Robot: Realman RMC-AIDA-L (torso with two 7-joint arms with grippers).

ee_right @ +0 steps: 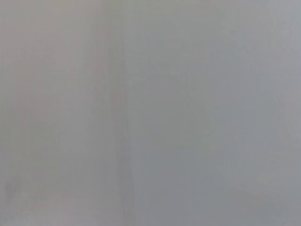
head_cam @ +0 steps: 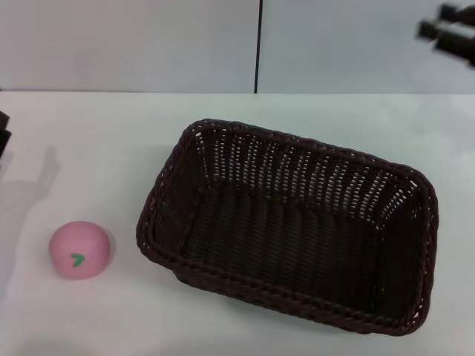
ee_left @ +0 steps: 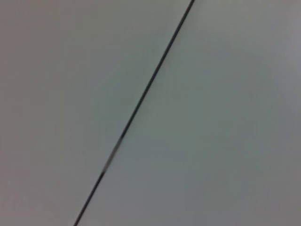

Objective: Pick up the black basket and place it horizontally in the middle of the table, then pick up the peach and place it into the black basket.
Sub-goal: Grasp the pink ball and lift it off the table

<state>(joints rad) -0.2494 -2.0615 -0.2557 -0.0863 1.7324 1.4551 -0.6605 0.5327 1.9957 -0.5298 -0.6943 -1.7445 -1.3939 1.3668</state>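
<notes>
The black basket [head_cam: 297,230] is a large dark woven rectangle. It lies on the white table [head_cam: 96,148] right of centre, turned slightly askew, and it is empty. The peach [head_cam: 79,249], a small pink ball with a green leaf mark, rests on the table to the left of the basket, apart from it. My left gripper [head_cam: 3,137] shows only as a dark sliver at the left edge, far behind the peach. My right gripper [head_cam: 451,28] is raised at the top right, behind the basket. The right wrist view shows only plain grey surface; the left also shows a dark slanting seam.
A grey wall with a dark vertical seam [head_cam: 258,44] runs behind the table's far edge. The seam also shows in the left wrist view [ee_left: 141,103]. The left arm's shadow falls on the table behind the peach.
</notes>
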